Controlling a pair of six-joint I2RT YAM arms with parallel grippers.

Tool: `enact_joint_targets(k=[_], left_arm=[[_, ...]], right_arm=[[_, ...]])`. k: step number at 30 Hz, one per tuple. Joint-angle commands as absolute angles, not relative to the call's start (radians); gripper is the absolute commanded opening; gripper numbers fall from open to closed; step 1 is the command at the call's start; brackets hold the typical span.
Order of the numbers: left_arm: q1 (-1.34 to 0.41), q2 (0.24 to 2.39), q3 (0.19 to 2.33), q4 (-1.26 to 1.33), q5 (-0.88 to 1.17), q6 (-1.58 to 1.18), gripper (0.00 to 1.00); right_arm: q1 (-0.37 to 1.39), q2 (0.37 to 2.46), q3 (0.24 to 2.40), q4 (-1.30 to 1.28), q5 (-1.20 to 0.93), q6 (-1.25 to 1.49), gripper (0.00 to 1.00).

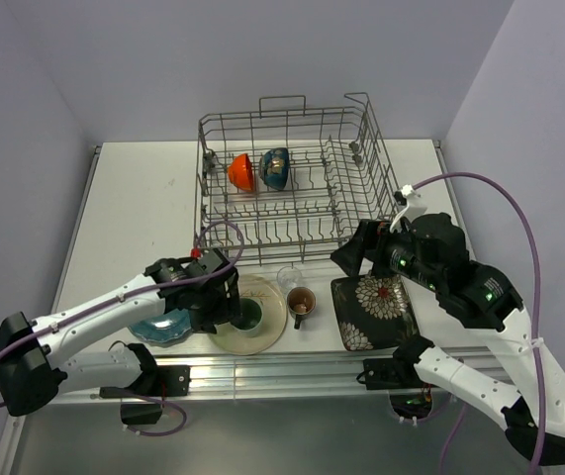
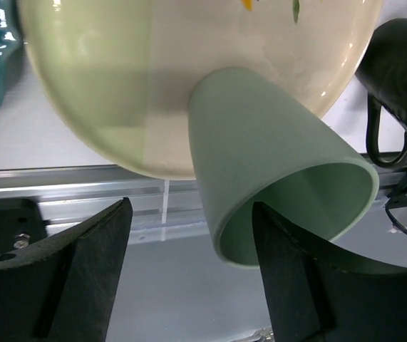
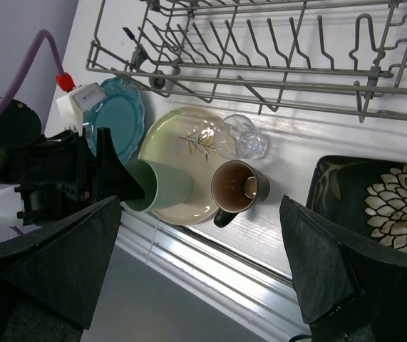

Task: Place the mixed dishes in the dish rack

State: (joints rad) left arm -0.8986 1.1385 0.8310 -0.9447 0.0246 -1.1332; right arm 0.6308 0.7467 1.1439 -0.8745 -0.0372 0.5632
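The pale green cup (image 2: 260, 142) stands upright on the cream round plate (image 1: 268, 334), mouth toward my left gripper (image 1: 231, 302). That gripper is open: one finger (image 2: 296, 278) is at the cup's mouth and the other (image 2: 82, 278) is outside its wall. The teal scalloped plate (image 1: 163, 328) lies to the left. The clear glass (image 1: 288, 277), brown mug (image 1: 301, 304) and black square floral plate (image 1: 376, 312) stand to the right. My right gripper (image 1: 346, 259) hovers open and empty above them. The dish rack (image 1: 292, 213) holds the red-orange bowl (image 1: 241, 170) and dark bowl (image 1: 275, 168).
An aluminium rail (image 1: 292, 371) runs along the table's near edge, just in front of the dishes. Purple cables loop over both arms. Walls close in the table at the back and on both sides.
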Motion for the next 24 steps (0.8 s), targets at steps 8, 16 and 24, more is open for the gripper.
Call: enact_joint_targets(k=[8,16,24], left_arm=[[-0.925,1.215,0.833,-0.834,0.005,-1.137,0.42],[-0.925,1.189,0.980,-1.027,-0.127,-1.126,0.07],[-0.925,1.031,1.249,-1.103,-0.069,-1.137,0.00]], right_arm=[[0.635,0.759,1.184,-0.890,-0.026,0.561,1.00],[0.635,0.758,1.177,-0.891,-0.023,0.560,1.00],[0.634,0.821,1.239,-0.835,-0.208,0.546,1.00]])
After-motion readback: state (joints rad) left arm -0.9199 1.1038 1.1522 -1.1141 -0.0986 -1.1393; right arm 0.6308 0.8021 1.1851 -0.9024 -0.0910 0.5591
